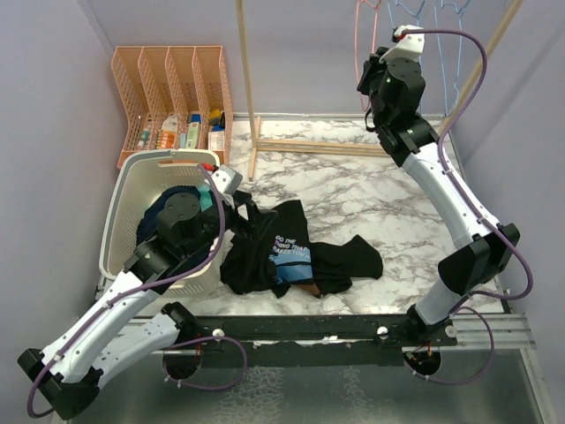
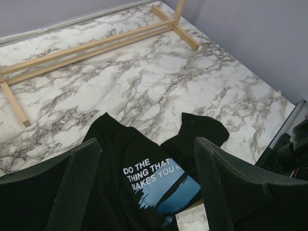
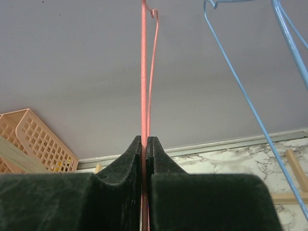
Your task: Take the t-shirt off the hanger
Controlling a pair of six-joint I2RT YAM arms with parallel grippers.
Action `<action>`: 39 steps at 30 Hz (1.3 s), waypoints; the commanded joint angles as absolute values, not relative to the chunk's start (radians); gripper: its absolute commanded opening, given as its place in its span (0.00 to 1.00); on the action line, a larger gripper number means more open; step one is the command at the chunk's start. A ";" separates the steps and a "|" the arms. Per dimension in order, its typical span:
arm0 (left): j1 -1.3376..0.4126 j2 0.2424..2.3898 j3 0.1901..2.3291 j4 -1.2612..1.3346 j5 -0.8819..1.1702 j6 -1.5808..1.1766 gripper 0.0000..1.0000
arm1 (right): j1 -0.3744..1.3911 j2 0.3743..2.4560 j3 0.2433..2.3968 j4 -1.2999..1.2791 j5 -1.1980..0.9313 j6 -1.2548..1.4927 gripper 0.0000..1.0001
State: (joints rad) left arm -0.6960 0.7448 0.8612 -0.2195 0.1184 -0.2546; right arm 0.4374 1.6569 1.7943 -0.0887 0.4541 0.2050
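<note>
The black t-shirt (image 1: 287, 252) with white lettering and a blue print lies crumpled on the marble table, off any hanger; it also shows in the left wrist view (image 2: 144, 178). My left gripper (image 1: 237, 201) is open and empty, above the shirt's left edge, by the basket. My right gripper (image 1: 369, 75) is raised at the back right and is shut on the thin pink hanger (image 3: 144, 72), which also shows in the top view (image 1: 357, 40); the wire runs straight up between the closed pads (image 3: 131, 159).
A white laundry basket (image 1: 132, 190) with clothes stands at the left. A peach file rack (image 1: 168, 97) is behind it. A wooden rack frame (image 1: 265, 141) stands at the back. Blue hangers (image 3: 250, 106) hang right of the pink one.
</note>
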 commanded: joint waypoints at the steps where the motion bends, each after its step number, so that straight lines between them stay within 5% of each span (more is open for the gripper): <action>1: -0.700 0.778 0.906 -0.245 0.147 -0.250 0.81 | 0.420 1.667 1.820 -0.139 0.374 0.232 0.01; 4: -0.701 0.825 0.932 -0.291 0.092 -0.247 0.81 | 0.413 1.661 1.822 -0.190 0.315 0.238 0.04; 6: -0.701 0.853 0.946 -0.313 0.080 -0.240 0.81 | 0.413 1.639 1.810 -0.227 0.274 0.243 0.21; 9: -0.700 0.888 0.961 -0.330 0.076 -0.239 0.82 | 0.413 1.570 1.737 -0.246 0.231 0.249 0.64; 14: -0.701 0.945 0.991 -0.367 0.073 -0.225 0.85 | 0.413 1.423 1.619 -0.349 0.141 0.268 0.98; 26: -0.711 1.167 0.942 -0.407 0.115 -0.355 0.86 | 0.413 0.921 1.113 -0.613 -0.188 0.352 1.00; 39: -0.996 1.381 0.938 -0.387 -0.246 -0.539 0.99 | 0.413 0.638 0.810 -0.600 -0.091 0.436 1.00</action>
